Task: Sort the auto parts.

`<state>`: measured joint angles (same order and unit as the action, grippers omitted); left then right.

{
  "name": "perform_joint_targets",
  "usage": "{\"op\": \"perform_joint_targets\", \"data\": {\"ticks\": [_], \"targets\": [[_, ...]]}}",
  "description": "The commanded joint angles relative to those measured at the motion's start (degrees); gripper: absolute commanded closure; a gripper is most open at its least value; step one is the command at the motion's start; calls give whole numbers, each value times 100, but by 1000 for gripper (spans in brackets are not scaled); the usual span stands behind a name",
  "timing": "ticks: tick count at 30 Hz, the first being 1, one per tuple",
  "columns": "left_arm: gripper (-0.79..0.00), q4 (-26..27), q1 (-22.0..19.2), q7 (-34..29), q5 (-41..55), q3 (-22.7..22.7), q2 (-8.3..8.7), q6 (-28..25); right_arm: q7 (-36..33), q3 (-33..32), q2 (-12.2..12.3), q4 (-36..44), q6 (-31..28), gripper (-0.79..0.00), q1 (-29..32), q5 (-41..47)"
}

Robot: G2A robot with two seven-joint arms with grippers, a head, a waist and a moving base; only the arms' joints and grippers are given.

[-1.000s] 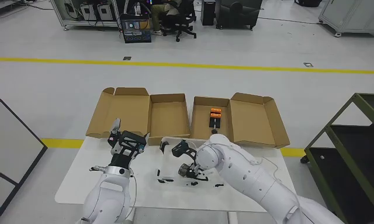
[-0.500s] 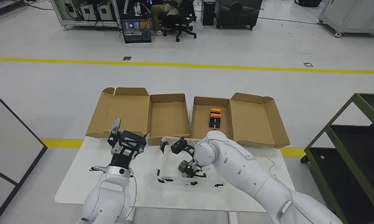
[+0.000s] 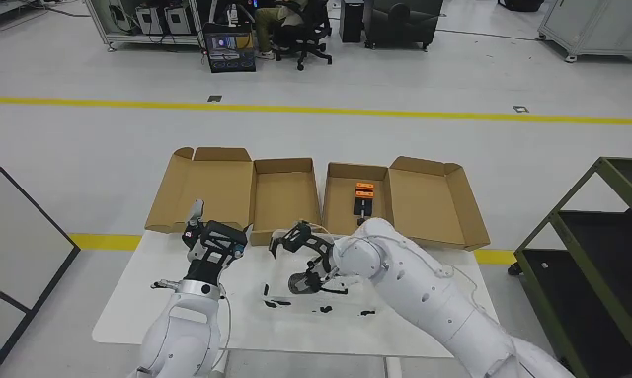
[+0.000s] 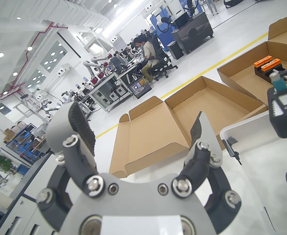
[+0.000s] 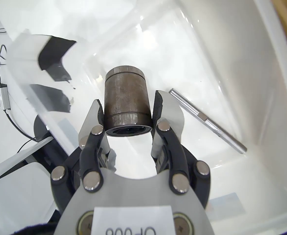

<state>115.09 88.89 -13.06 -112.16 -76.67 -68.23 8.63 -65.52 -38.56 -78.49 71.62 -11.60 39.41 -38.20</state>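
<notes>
Right pincer (image 5: 128, 101): clamped on dark metal cylinder (image 5: 125, 84), held over clear bin (image 5: 268, 57) | steel rod (image 5: 207, 121): lying on bin floor beside cylinder | left pincer (image 4: 136, 116): wide, above tabletop (image 3: 138, 314), near left cardboard box (image 4: 207, 99) | orange-topped parts (image 3: 364, 190): in right cardboard box (image 3: 341, 205)

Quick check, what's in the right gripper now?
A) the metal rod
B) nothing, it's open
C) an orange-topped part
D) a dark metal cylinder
D: in the right wrist view the right gripper is shut on both sides of the cylinder, held above the white bin, while the rod lies loose on the bin floor.
</notes>
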Motion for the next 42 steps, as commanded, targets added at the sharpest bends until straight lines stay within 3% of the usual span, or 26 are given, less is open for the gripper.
{"op": "perform_joint_targets", "data": {"ticks": [1,7,16,21,34,42], "targets": [[-785,0,0,0,0,0,0,0,-18,-373,184,627,-49,0,339,-154],[-785,0,0,0,0,0,0,0,-231,-1139,523,1655,-16,0,1128,-462],[-785,0,0,0,0,0,0,0,-175,-1421,630,1845,101,0,1389,-545],[-785,0,0,0,0,0,0,0,-343,-1278,547,1242,539,0,1015,-447],[-785,0,0,0,0,0,0,0,-495,-492,186,-42,846,0,163,-92],[-785,0,0,0,0,0,0,0,-475,-146,-52,-644,873,-142,-287,151]]}}
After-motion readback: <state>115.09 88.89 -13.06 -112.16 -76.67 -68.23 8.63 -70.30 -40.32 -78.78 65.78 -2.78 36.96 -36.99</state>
